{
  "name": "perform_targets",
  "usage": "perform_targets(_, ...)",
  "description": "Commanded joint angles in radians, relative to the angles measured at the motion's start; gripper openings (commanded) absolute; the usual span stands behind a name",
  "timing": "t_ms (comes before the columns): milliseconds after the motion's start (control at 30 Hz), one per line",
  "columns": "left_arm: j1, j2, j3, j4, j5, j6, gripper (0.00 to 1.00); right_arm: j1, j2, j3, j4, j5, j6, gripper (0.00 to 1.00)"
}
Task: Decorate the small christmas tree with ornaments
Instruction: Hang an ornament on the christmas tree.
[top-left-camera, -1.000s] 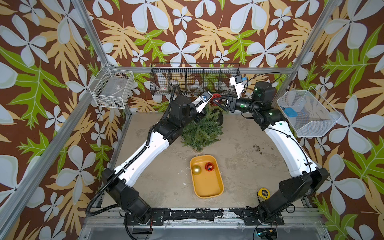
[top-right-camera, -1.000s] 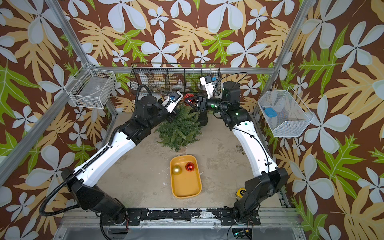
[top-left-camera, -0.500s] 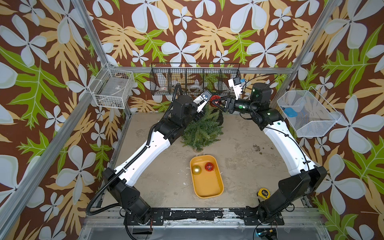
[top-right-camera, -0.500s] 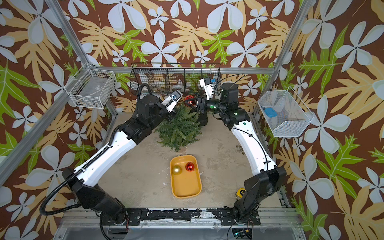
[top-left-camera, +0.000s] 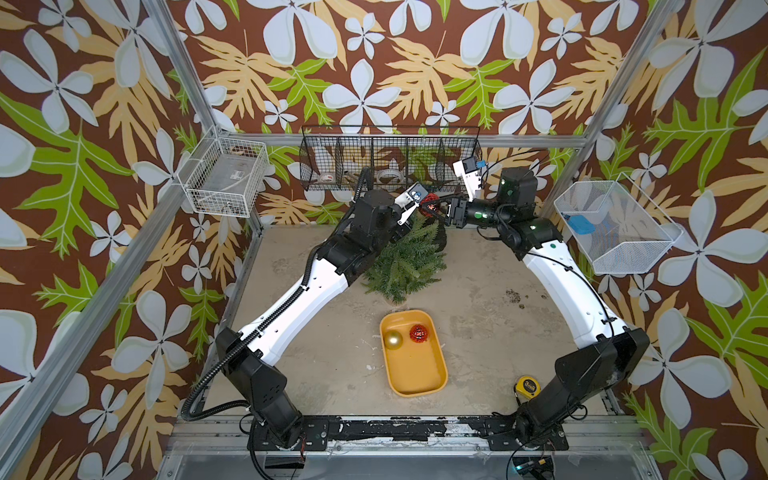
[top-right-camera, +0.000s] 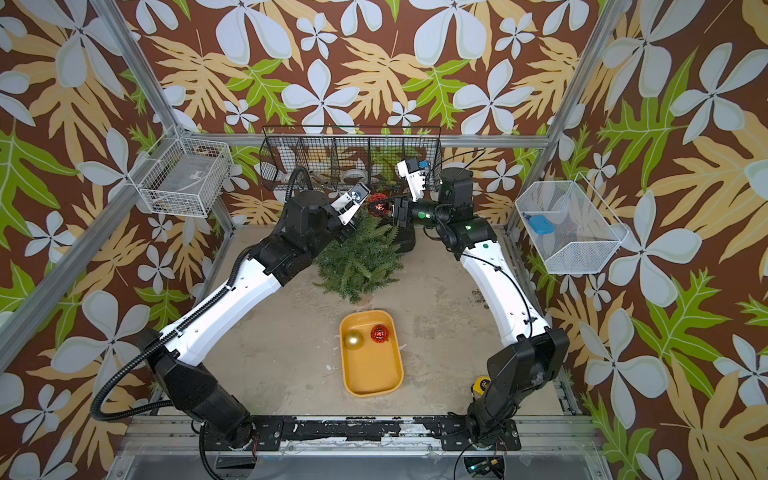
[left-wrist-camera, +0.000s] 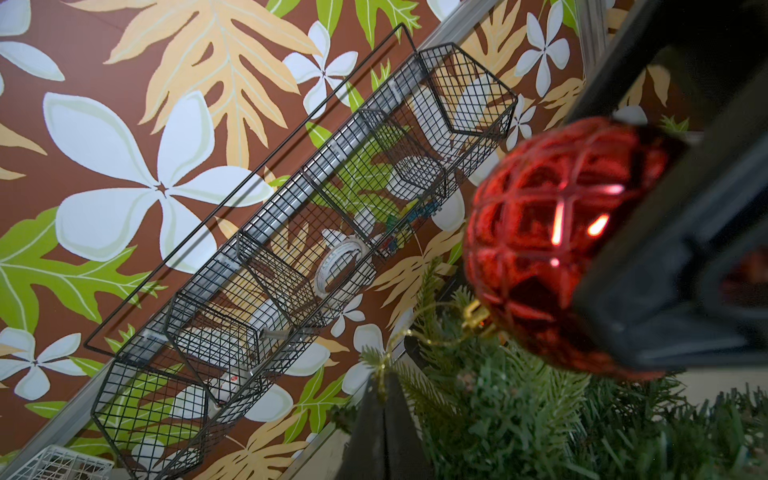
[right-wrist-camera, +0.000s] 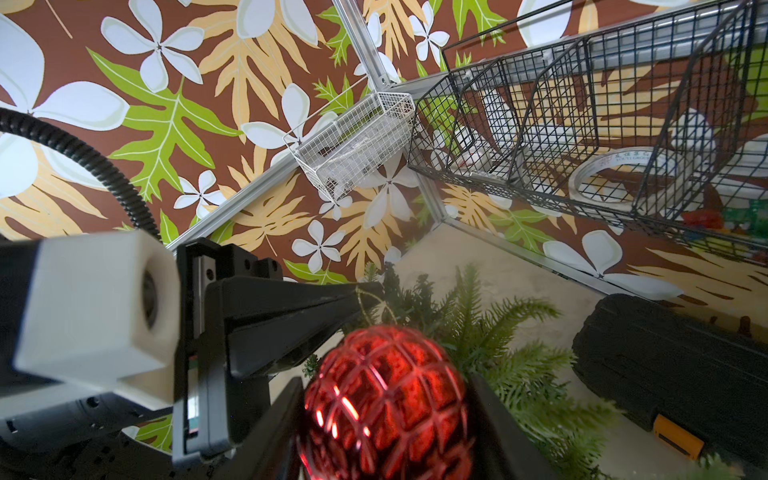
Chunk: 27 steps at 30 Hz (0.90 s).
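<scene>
The small christmas tree (top-left-camera: 409, 262) (top-right-camera: 361, 262) stands at the back of the table, its black base (right-wrist-camera: 665, 365) at its far right. Just above its branches hangs a glittery red ornament (top-left-camera: 428, 204) (top-right-camera: 377, 203) (right-wrist-camera: 386, 399) (left-wrist-camera: 552, 232). My right gripper (right-wrist-camera: 386, 390) is shut on its ball. My left gripper (left-wrist-camera: 384, 374) is shut on its thin gold loop (left-wrist-camera: 415, 332). A gold ornament (top-left-camera: 392, 340) (top-right-camera: 353, 340) and another red ornament (top-left-camera: 418, 333) (top-right-camera: 380, 333) lie in the yellow tray (top-left-camera: 415, 374) (top-right-camera: 372, 374).
A black wire basket (top-left-camera: 390, 158) hangs on the back wall just behind both grippers. White wire baskets hang at the left (top-left-camera: 224, 174) and right (top-left-camera: 615, 228). A yellow-and-black tape measure (top-left-camera: 528, 384) lies by the right arm's base.
The held red ornament has sunk slightly toward the tree with both grippers. Neither grip has changed.
</scene>
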Motion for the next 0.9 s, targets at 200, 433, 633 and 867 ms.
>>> perform_targets(200,0.001,-0.015,-0.016,-0.115,0.037,-0.022,0.00,0.002,-0.003,0.000,0.023,0.011,-0.012,0.49)
perform_targets(433,0.000,-0.006,-0.010,-0.140,0.039,-0.029,0.00,0.001,-0.003,0.007,0.024,0.007,-0.015,0.49)
perform_targets(633,0.000,-0.010,-0.010,-0.139,0.053,-0.047,0.00,0.002,-0.005,0.001,0.044,-0.005,-0.016,0.49)
perform_targets(867,0.019,0.005,0.031,-0.172,0.102,-0.081,0.00,0.002,-0.001,0.007,0.056,0.019,-0.104,0.49)
